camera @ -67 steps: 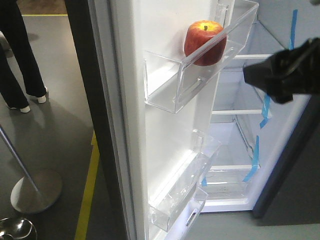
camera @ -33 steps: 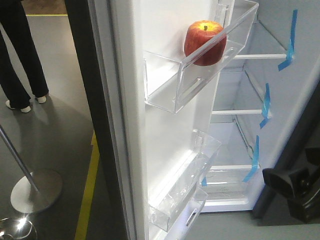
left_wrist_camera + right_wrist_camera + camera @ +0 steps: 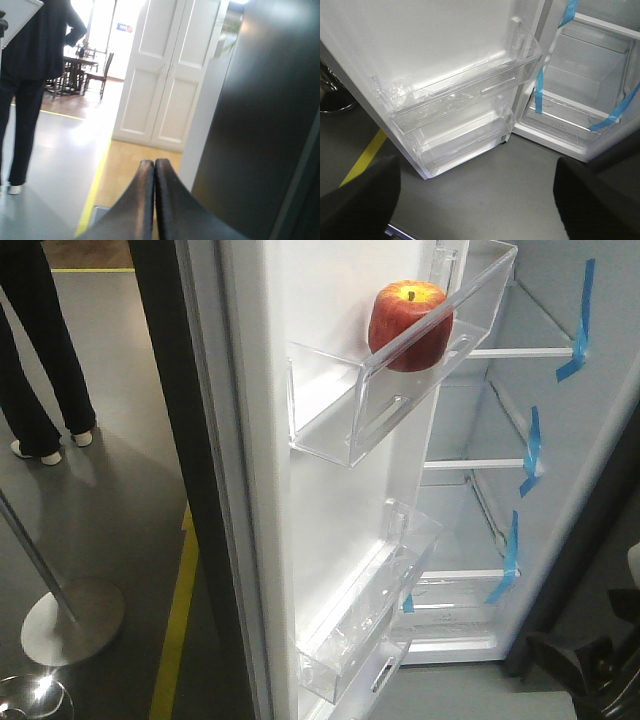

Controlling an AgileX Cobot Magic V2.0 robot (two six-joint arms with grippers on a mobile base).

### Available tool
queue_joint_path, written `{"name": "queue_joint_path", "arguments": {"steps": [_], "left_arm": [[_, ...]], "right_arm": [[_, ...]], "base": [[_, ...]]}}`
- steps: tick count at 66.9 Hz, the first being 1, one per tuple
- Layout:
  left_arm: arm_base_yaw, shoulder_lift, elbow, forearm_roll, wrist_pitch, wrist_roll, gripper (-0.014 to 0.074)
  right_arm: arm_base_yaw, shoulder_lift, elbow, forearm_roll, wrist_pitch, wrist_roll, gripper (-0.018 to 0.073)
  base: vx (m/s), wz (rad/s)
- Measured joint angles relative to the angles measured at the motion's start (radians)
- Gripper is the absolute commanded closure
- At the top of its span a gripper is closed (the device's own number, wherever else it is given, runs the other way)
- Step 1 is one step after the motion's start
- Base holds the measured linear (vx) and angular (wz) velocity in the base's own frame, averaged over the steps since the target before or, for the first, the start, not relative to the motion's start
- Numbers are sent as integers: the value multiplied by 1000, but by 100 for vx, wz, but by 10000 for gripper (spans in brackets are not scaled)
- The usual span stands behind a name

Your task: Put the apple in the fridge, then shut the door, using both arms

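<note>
Apple (image 3: 408, 325) sits in a clear bin (image 3: 400, 405) on the door (image 3: 330, 490) (swung open); left pincer (image 3: 154, 165) closed, right pincer (image 3: 477, 170) spread.

We take the yellow floor line (image 3: 178, 615) as our marker. Left of it, on the grey floor (image 3: 120, 500), we see a stanchion with a round metal base (image 3: 72, 620) and a slanted pole (image 3: 22, 530). Also left of the line, by its near end, sits a shiny metal bowl (image 3: 33, 698). Well left of its far end stands a person (image 3: 40, 350) in dark trousers and white shoes (image 3: 80, 437). In the left wrist view, the person (image 3: 35, 75) again stands left of the line (image 3: 94, 192). White panelled double doors (image 3: 165, 75) rise right of its far end, and a dark table with chairs (image 3: 82, 70) lies beyond it.
</note>
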Motion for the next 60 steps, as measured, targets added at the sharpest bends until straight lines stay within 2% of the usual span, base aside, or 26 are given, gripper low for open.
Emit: {"name": "queue_joint_path", "arguments": {"steps": [9,23,42,53,60], "left_arm": [[0,63,-81,13,66,-27,603],[0,271,-305,123,211,-22,603],[0,654,-538,146,386,99,603],[0,846,-678,62,475,212,603],[0,976,-776,-56,548,332,603]], "right_arm": [[0,0,0,0,-5,0,-34],[0,0,0,0,2,0,-34],[0,0,0,0,2,0,-34],[0,0,0,0,2,0,-34],[0,0,0,0,2,0,-34]], "base": [[0,0],[0,0],[0,0],[0,0],[0,0]]}}
